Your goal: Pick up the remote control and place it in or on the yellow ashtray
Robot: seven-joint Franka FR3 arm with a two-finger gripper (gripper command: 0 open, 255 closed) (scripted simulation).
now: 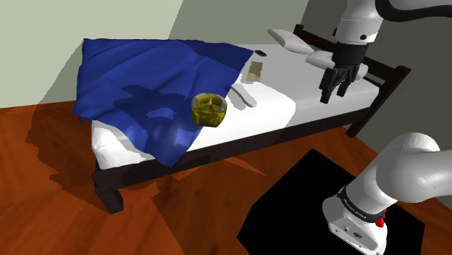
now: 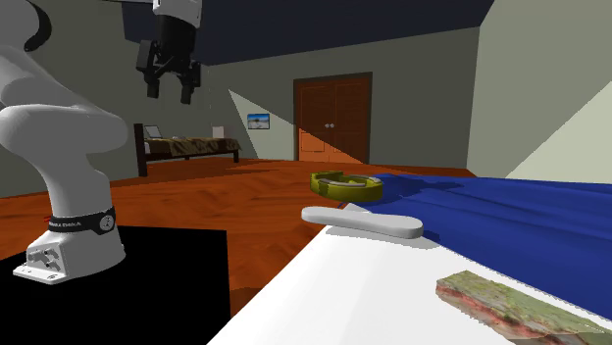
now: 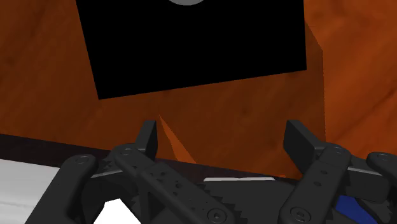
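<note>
Hanging above the bed, the black fingers (image 3: 147,140) of the white arm (image 1: 406,174) stand wide apart with nothing between them. The wrist view looks past them to the reddish-brown wooden floor (image 3: 242,108) and a flat black area (image 3: 191,44) on it. I judge the task barely begun: no grasp is made and nothing is lifted, so the pick, the carry and the placing are all left.

Next outward, on the white mattress of the dark-framed bed (image 1: 279,109), lies the remote control (image 1: 243,95). It is a long, slim, plain white-grey bar with rounded ends, lying flat. In the shoulder view it sits at about 9 o'clock from the fingers, well apart from them. No buttons can be made out on it. In the second exterior view it looks low and smooth.

Just beside it, at about 8 o'clock in the shoulder view, stands the round, translucent yellow ashtray (image 1: 209,109). It is upright at the edge of the rumpled deep-blue blanket (image 1: 145,72), and the remote is not in it. The two look apart by a narrow gap.

Farther off, at 1 o'clock from the remote, lies a flat mottled green-and-brown slab (image 1: 253,71). Beyond that lie the white pillows (image 1: 290,40).
</note>
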